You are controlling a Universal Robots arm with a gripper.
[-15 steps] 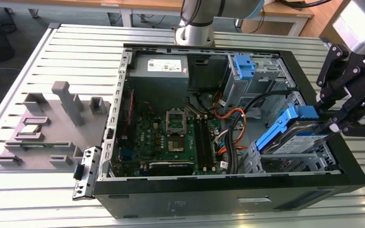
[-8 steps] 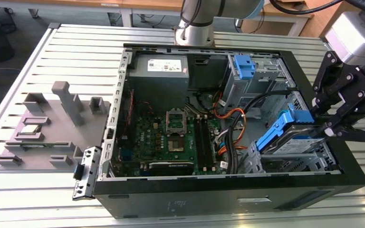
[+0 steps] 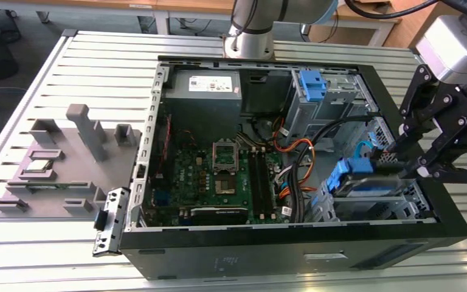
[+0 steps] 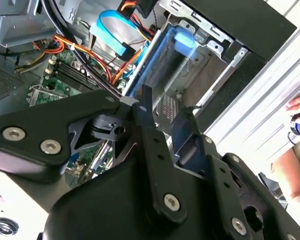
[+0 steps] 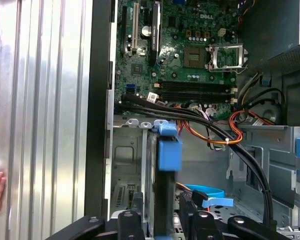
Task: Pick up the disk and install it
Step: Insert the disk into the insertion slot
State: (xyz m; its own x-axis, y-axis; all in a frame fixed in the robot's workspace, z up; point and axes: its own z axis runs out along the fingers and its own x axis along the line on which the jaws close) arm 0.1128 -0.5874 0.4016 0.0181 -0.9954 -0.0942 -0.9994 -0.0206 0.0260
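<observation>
Since my claw [image 5: 161,212] is letting go of the disk [image 5: 168,150], pickup is done.
Seating in the drive bay [image 5: 127,155] looks unfinished to me.

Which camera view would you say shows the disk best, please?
The exterior view: the disk shows its blue caddy and flat face at the drive cage. The first wrist view shows the disk edge-on; the second wrist view shows the disk lengthwise, along one blue side.

- Bright, even room light washes the ribbed silver metal table [image 3: 104,61] around the open black computer case [image 3: 258,255]; shadows stay soft.
- Inside the case, the green motherboard [image 3: 209,176] sits dimmer.
- In the second wrist view, glare bleaches the blue-framed silver disk [image 4: 162,65] at the case's drive bay.
</observation>
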